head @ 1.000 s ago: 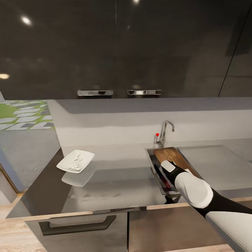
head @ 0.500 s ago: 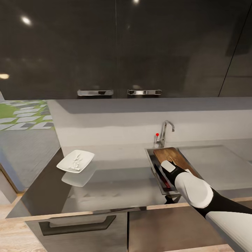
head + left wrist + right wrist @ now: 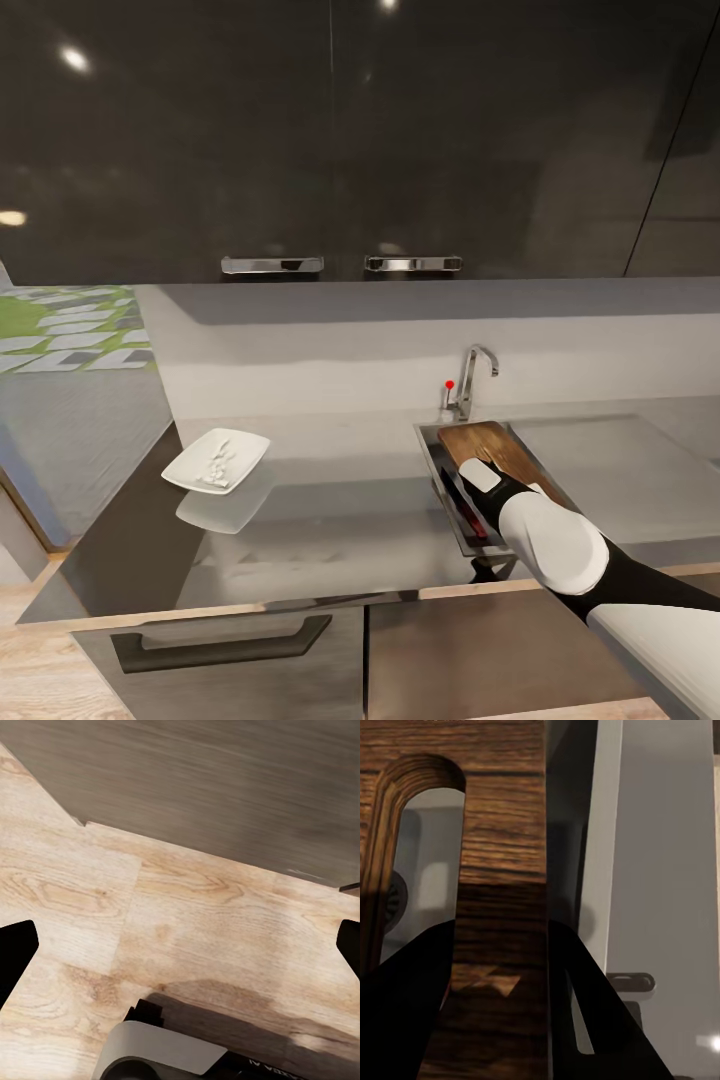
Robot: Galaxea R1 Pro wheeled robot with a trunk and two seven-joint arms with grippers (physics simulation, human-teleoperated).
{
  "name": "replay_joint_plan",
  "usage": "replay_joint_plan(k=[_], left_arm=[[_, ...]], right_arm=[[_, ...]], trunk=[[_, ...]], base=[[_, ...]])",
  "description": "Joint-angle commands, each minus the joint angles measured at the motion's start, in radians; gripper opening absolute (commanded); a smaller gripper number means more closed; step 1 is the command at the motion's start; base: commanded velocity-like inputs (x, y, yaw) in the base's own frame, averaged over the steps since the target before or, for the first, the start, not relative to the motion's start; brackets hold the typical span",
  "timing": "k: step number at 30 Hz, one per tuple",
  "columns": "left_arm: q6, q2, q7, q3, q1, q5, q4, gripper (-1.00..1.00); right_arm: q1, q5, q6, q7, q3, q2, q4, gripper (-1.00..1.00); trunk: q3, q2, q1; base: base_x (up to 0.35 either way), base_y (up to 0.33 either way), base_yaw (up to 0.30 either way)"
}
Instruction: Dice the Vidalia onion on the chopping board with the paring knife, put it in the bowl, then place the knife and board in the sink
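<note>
Chopping board (image 3: 502,870) between right end effector (image 3: 502,967) fingers, no legible writing.

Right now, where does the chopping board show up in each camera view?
Head view: the chopping board is held over the sink, right of centre, below the tap, with the right arm over its near end.
Left wrist view: wood floor and a cabinet front, no board.
Right wrist view: close up, its handle slot end between the fingers.
Shared landmark: the sink.

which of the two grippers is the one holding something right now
The right gripper: its two dark fingers clamp the handle-slot end of the chopping board over the sink. The left gripper hangs open over bare wood floor.
</note>
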Motion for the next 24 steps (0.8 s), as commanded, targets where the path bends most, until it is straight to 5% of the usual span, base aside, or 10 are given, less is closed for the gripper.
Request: replay_joint_plan(k=[1,8,9,24], left_arm=[[-0.007,0.0,0.001,0.001,-0.002,0.002,0.004,1.0],[0.032,0.0,0.0,0.001,-0.002,0.002,0.004,1.0],[0.045,0.0,-0.001,0.001,-0.002,0.002,0.004,1.0],[0.076,0.0,-0.004,0.001,-0.002,0.002,0.004,1.0]], right_arm=[[-0.001,-0.01,-0.004,-0.002,0.008,0.0,-0.001,-1.0],[-0.001,-0.01,-0.004,-0.001,0.007,0.0,-0.001,-1.0],[-0.001,-0.01,-0.004,-0.001,0.007,0.0,-0.001,1.0],[0.0,-0.011,-0.004,-0.001,0.005,-0.001,-0.003,1.0]], trunk=[[-0.002,-0.002,0.001],[-0.002,-0.002,0.001],[-0.002,-0.002,0.001],[-0.002,-0.002,0.001]], base=[[0.0,0.0,0.0],[0.0,0.0,0.0],[0.0,0.0,0.0],[0.0,0.0,0.0]])
